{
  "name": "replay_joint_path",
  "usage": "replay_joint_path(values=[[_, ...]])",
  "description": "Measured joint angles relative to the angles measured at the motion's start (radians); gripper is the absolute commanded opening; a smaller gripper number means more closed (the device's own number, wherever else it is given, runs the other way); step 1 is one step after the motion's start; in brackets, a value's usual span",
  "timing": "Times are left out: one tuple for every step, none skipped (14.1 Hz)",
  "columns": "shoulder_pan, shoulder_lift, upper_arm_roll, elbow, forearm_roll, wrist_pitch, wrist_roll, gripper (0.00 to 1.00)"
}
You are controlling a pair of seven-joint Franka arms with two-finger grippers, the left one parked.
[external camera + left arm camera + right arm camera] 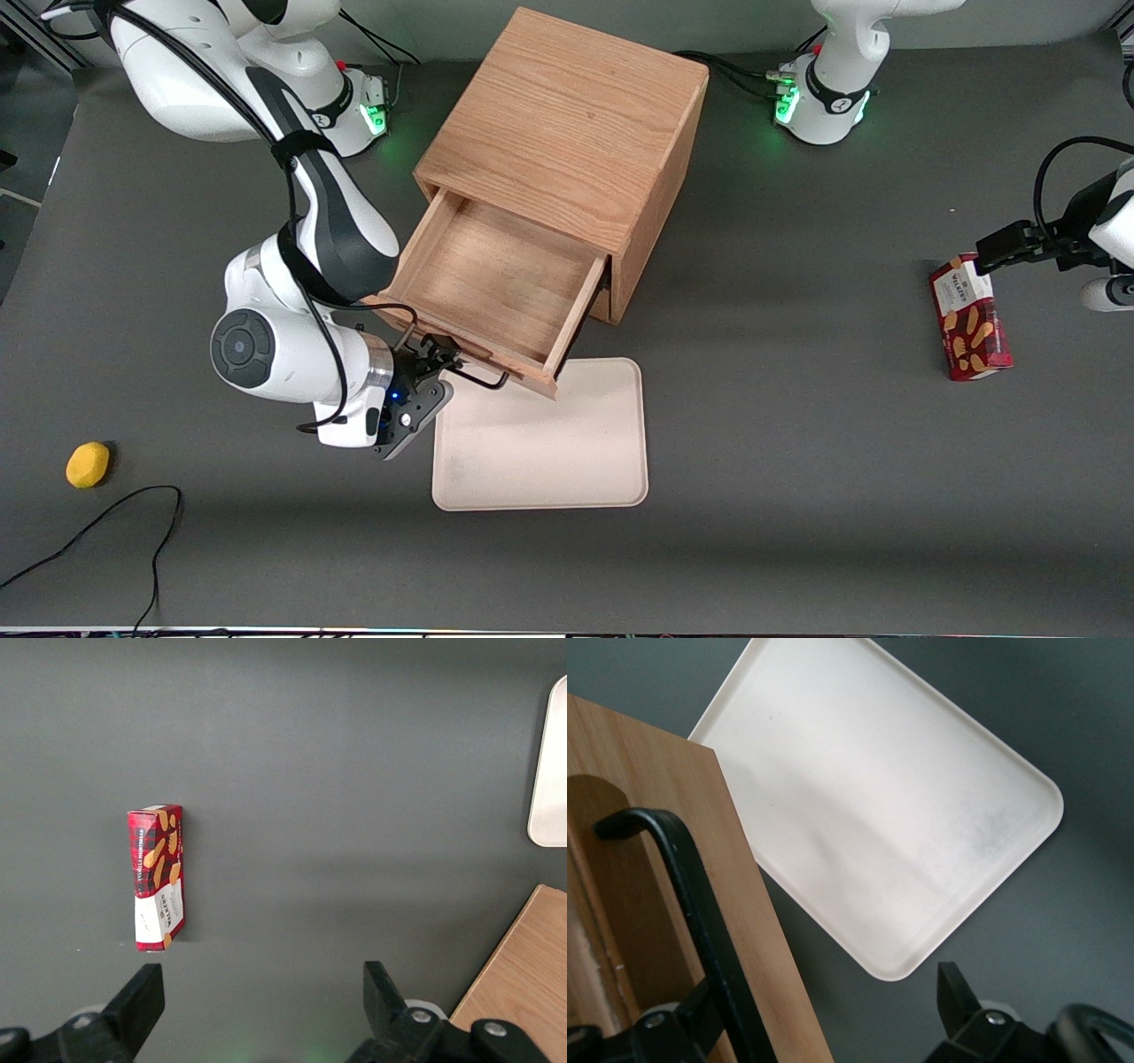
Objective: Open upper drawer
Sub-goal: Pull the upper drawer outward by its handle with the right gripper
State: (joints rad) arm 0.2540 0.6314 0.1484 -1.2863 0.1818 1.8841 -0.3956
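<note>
The upper drawer (496,283) stands pulled well out of the oak cabinet (567,133), and its shallow tray body holds nothing. Its black wire handle (483,379) runs along the drawer's front board (757,939), on the side nearer the front camera. My right gripper (434,368) is at the working-arm end of that handle and is open. In the right wrist view the handle bar (691,904) crosses in front of one finger (691,1014), while the other finger (957,997) stands far apart over the grey table. Between the fingers (824,1005) lie the front board's edge and bare table.
A cream tray (540,439) lies flat on the table just in front of the open drawer, partly under its front. A red biscuit box (970,317) lies toward the parked arm's end. A yellow lump (88,464) and a black cable (106,532) lie toward the working arm's end.
</note>
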Motion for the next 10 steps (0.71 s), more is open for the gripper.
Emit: replay_joint_path(values=[[-0.001,0.003,0.0,0.003,0.0,0.0,-0.002,1.0],[-0.003,0.004,0.0,0.004,0.0,0.0,-0.002,1.0],[-0.007,0.004,0.0,0.005,0.0,0.001,-0.003,1.0],[-0.014,0.004,0.0,0.005,0.0,0.004,-0.003,1.0],[-0.02,0.005,0.0,0.005,0.0,0.006,-0.006,1.0],[-0.026,0.007,0.0,0.005,0.0,0.009,-0.013,1.0],[-0.031,0.009,0.0,0.005,0.0,0.013,-0.02,1.0],[-0.036,0.01,0.0,0.006,0.0,0.019,-0.021,1.0],[-0.04,0.011,0.0,0.006,0.0,0.021,-0.022,1.0],[-0.045,0.012,0.0,0.008,0.0,0.022,-0.022,1.0]])
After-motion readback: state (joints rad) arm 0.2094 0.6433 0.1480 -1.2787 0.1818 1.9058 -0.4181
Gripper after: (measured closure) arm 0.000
